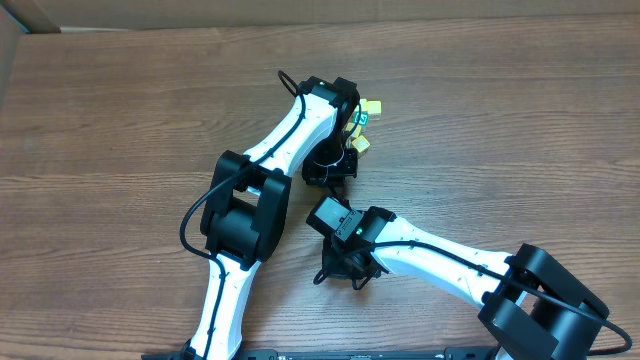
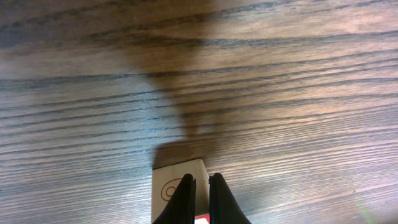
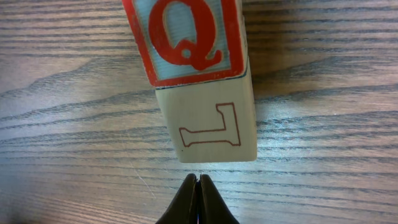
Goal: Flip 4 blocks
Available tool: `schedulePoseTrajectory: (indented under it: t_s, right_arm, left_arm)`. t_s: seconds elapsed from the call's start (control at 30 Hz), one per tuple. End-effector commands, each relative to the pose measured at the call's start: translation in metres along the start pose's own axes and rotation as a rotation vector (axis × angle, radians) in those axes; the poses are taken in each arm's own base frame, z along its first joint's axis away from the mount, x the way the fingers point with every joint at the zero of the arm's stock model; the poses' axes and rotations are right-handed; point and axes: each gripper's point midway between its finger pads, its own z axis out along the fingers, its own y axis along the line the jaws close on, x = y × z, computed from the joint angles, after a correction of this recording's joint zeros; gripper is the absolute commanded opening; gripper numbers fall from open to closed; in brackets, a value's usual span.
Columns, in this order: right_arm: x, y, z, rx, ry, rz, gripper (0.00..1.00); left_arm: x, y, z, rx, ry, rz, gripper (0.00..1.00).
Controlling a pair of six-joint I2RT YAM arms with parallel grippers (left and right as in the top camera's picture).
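While both claws are clenched on nothing, the right gripper [image 3: 197, 198] sits just short of a block [image 3: 205, 81], its pale outlined-L face toward it, a red Q face above. The left gripper [image 2: 200, 199] overlaps a second block [image 2: 173, 183] with a red circle; contact unclear. Flipping seems in hand: next, both claws must open. Farther off lie yellow cubes [image 1: 371, 105]; no container shows.
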Motion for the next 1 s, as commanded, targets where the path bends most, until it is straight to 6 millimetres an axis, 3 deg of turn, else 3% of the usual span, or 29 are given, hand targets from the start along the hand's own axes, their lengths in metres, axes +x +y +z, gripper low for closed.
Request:
schedulePoseTrajectory:
  t_s: [0.0, 0.43, 0.57, 0.7, 0.8, 0.9, 0.97]
  right_arm:
    - [-0.002, -0.003, 0.002, 0.005, -0.001, 0.035, 0.04]
    - [-0.001, -0.002, 0.002, 0.001, 0.001, 0.033, 0.05]
    - [-0.003, 0.001, -0.004, 0.001, 0.001, 0.019, 0.08]
    - [-0.015, 0.018, -0.035, -0.021, -0.025, -0.070, 0.11]
    - [-0.034, 0.028, -0.071, -0.031, -0.062, -0.129, 0.15]
    - [-0.060, 0.019, -0.104, -0.020, -0.094, -0.153, 0.18]
    - [-0.081, 0.004, -0.119, 0.004, -0.132, -0.142, 0.22]
  left_arm:
    - [0.000, -0.003, 0.004, 0.009, 0.009, 0.022, 0.04]
    - [-0.003, -0.002, 0.003, 0.007, -0.003, 0.022, 0.04]
    - [-0.013, 0.002, -0.007, 0.018, -0.036, 0.018, 0.04]
    - [-0.032, 0.015, -0.042, -0.001, -0.119, -0.012, 0.04]
    - [-0.047, 0.033, -0.080, -0.017, -0.197, -0.052, 0.04]
    - [-0.056, 0.060, -0.119, -0.007, -0.260, -0.117, 0.07]
    - [-0.061, 0.081, -0.136, 0.003, -0.290, -0.165, 0.19]
